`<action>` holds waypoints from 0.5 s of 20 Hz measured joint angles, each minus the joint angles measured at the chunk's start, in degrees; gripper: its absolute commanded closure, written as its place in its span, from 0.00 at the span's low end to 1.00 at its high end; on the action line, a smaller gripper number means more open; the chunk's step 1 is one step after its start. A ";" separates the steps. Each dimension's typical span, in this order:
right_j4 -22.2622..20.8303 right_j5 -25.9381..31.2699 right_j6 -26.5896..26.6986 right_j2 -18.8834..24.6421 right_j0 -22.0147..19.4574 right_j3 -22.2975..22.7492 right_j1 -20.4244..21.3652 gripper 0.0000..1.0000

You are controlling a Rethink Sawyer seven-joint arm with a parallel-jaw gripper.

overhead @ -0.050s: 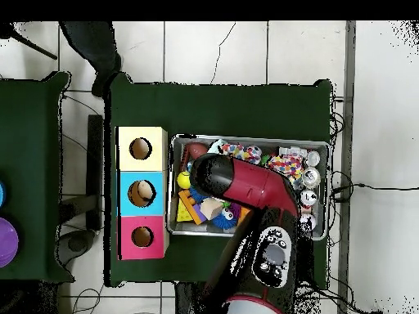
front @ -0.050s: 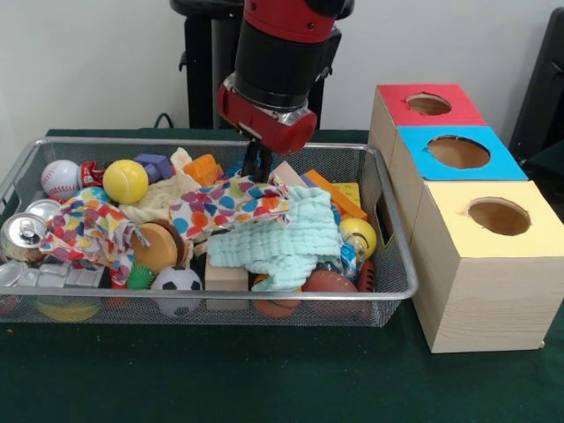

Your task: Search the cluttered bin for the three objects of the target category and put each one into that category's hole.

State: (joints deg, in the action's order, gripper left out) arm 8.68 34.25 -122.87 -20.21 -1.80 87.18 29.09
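- Balls lie scattered in the wire mesh bin (front @ -0.050s: 388, 189): a baseball (front @ -0.050s: 60, 178) and a yellow ball (front @ -0.050s: 125, 181) at its far left, a small soccer ball (front @ -0.050s: 177, 280) against the near wall, a brown football (front @ -0.050s: 333, 284) and an orange basketball (front @ -0.050s: 275, 307) at the near right.
- A mint green cloth (front @ -0.050s: 286, 240) lies over the middle right of the heap, beside a spotted multicoloured cloth (front @ -0.050s: 225, 204).
- A drinks can (front @ -0.050s: 22, 234) lies at the left end.
- The claw (front @ -0.050s: 256, 164) reaches down into the far middle of the bin, just behind the spotted cloth; whether it is spread or pressed together cannot be told.
- To the right of the bin, three wooden boxes stand in a row on the green tabletop (front @ -0.050s: 220, 370), each with a round hole in its top: red box (front @ -0.050s: 426, 105) farthest, blue box (front @ -0.050s: 456, 152) between, yellow box (front @ -0.050s: 495, 218) nearest.
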 measured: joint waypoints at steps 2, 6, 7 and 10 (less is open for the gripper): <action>0.00 1.92 0.00 -1.62 0.99 -0.01 0.00 0.00; -0.01 3.64 0.00 -3.91 1.88 0.01 -0.07 0.00; -0.01 3.73 0.00 -4.57 2.07 -0.01 -0.11 0.00; 0.00 3.73 0.00 -6.49 2.52 -0.01 -0.22 0.00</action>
State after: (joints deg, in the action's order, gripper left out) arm 8.68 37.98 -122.87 -26.71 0.72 87.17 28.88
